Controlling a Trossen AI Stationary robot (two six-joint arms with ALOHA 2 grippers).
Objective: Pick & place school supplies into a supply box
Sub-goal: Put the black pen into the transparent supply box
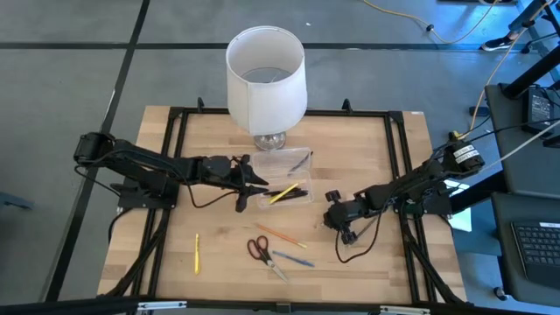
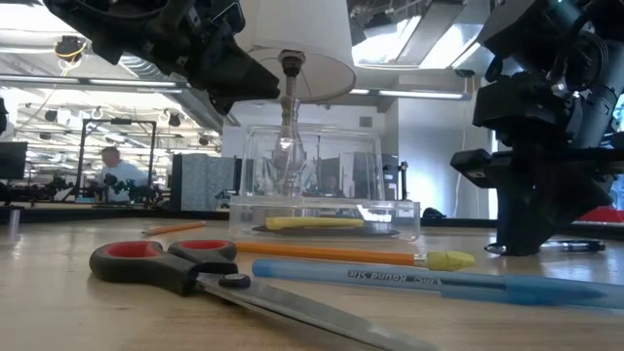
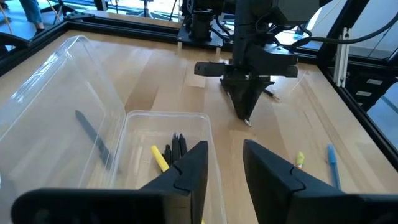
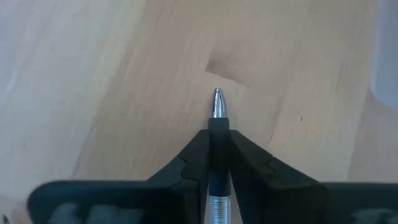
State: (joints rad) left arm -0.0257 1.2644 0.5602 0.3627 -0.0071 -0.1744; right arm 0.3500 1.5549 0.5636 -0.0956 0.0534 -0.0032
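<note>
Right gripper point(image 4: 219, 155) is pinching a dark pen point(image 4: 217, 115) between its fingers, silver tip sticking out forward, pointing down at the bare wooden table point(image 1: 367, 157). In the high view this gripper point(image 1: 343, 229) is sitting low over the table, right of the clear supply box point(image 1: 284, 194) and apart from it.

Left gripper point(image 3: 222, 171) is hovering over the near end of the supply box point(image 3: 134, 134), fingers apart with a gap between them, nothing in them. In the high view it point(image 1: 249, 194) is sitting at the box's left end.

Box is standing open, clear lid point(image 1: 282, 163) folded back toward the white lamp point(image 1: 266, 72). Inside are lying a yellow pencil point(image 3: 160, 158) and dark pens point(image 3: 177, 146); one more dark pen point(image 3: 93, 138) is showing through the lid.

Loose on the table nearer the front edge: scissors point(image 1: 258, 249) with red-black handles, an orange pencil point(image 1: 282, 236), a blue pen point(image 1: 293, 259), and a yellow pencil point(image 1: 197, 252) lying alone well to the left.

Low view is showing scissors point(image 2: 166, 263), orange pencil point(image 2: 331, 255) with a yellow end, and blue pen point(image 2: 439, 283) in front of the box point(image 2: 322, 210). A person point(image 2: 117, 174) is standing far back in the room.
</note>
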